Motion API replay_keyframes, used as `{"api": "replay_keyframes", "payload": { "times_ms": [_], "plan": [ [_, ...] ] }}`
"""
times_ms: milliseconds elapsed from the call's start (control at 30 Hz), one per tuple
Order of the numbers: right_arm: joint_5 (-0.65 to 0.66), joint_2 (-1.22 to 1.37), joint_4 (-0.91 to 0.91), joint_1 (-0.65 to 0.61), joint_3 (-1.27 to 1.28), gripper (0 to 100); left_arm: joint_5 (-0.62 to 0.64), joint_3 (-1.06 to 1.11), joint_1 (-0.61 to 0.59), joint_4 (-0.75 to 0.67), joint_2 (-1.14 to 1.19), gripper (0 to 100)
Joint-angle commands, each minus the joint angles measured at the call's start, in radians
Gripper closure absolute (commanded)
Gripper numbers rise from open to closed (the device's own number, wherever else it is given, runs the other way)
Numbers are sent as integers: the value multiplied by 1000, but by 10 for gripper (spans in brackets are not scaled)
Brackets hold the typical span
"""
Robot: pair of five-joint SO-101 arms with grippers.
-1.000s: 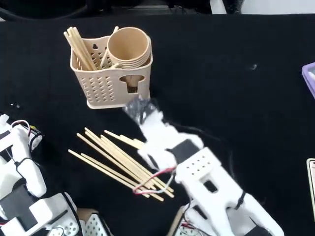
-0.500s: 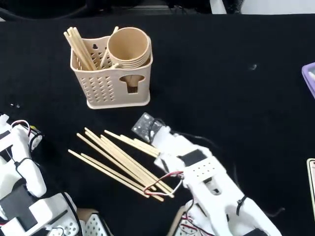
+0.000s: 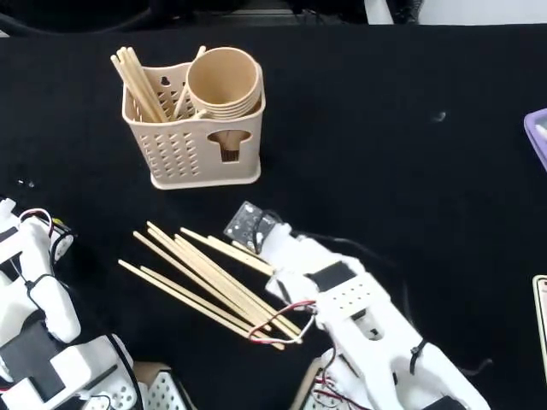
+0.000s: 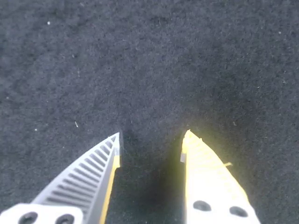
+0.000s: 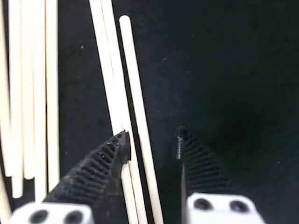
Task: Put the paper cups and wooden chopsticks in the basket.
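Left edge: white left arm [image 3: 38, 325] sits at the near-left corner of the black cloth table [image 3: 410, 171]. Left gripper [image 4: 152, 135] points down at bare cloth. Jaws are parted by a moderate gap with nothing between them.

Back-left: beige perforated plastic basket [image 3: 192, 149], upright.
- Left compartment holds a bundle of pale wooden chopsticks [image 3: 138, 84], standing on end and leaning left past the rim.
- Right compartment holds a stack of tan paper cups [image 3: 224, 81], mouths up, with the top cup above the rim.

Centre-front: loose pile of pale wooden chopsticks [image 3: 201, 278] lies flat on the cloth. It is near the basket's front but apart from it. The sticks run diagonally from upper left to lower right, mostly parallel, a few crossing.

Right of the pile: right gripper [image 3: 248, 226] is low at the pile's upper-right edge. The white right arm [image 3: 367, 333] runs back to the near edge. In the wrist view its ribbed black fingers [image 5: 98, 172] are partly open and straddle a single chopstick [image 5: 138, 107]. It is not clamped; there is a clear gap to one finger. Two neighbouring sticks [image 5: 111, 70] pass at the other finger's tip; I can't tell if they touch it or lie under it.

Far right edge: purple object [image 3: 538, 137], cut off by the frame, possibly a tray corner.
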Motion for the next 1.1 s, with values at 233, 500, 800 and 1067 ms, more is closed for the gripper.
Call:
{"api": "replay_keyframes", "payload": {
  "times_ms": [233, 500, 800, 1067],
  "plan": [
    [-80, 31, 12, 74, -104, 842, 2, -22, 12, -2, -12, 780],
    [-20, 39, 14, 11, -68, 843, 2, -21, 12, 0, -12, 780],
    [-11, 44, 14, 9, -64, 843, 2, -21, 12, 0, -12, 780],
    [-83, 77, 92, 15, -159, 843, 2, -24, 12, 2, -12, 780]
  ]
}}
